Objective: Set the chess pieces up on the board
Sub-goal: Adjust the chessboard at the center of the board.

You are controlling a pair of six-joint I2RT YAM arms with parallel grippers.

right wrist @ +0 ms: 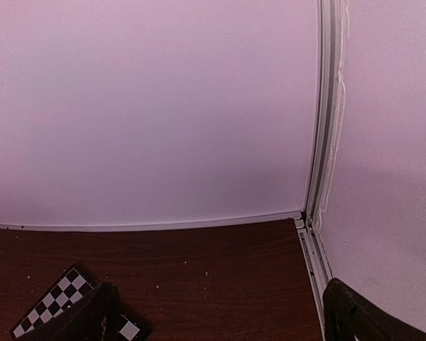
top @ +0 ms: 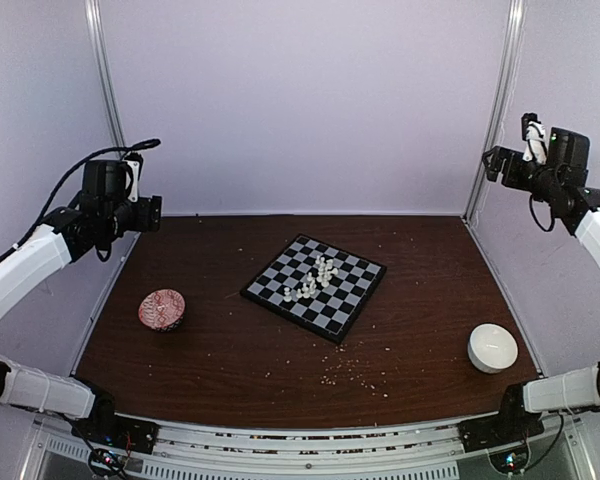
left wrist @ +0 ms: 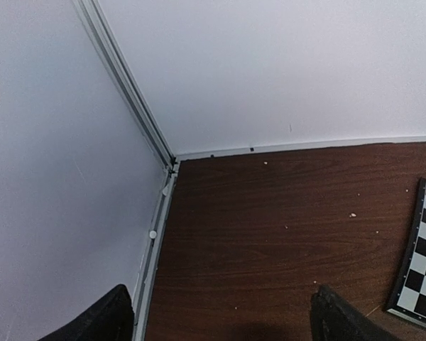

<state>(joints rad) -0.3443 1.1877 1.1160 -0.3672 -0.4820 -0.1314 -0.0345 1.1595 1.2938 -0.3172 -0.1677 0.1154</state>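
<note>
A: What surrounds us?
B: Pale walls (top: 300, 100) enclosing a dark wooden table (top: 220, 360); the board (top: 352, 298) sits mid-table, chess pieces (top: 313, 280) clustered at its centre.
A: Our jaws?
B: Left gripper (left wrist: 219, 321) and right gripper (right wrist: 227, 318) raised, both spread wide

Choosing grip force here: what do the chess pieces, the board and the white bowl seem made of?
The chess pieces look like cream plastic, too small to be sure. The board seems a thin, flat panel with matte printed checks; plastic or card, unclear. The white bowl looks like glazed ceramic or glossy plastic: smooth, evenly white.
</note>
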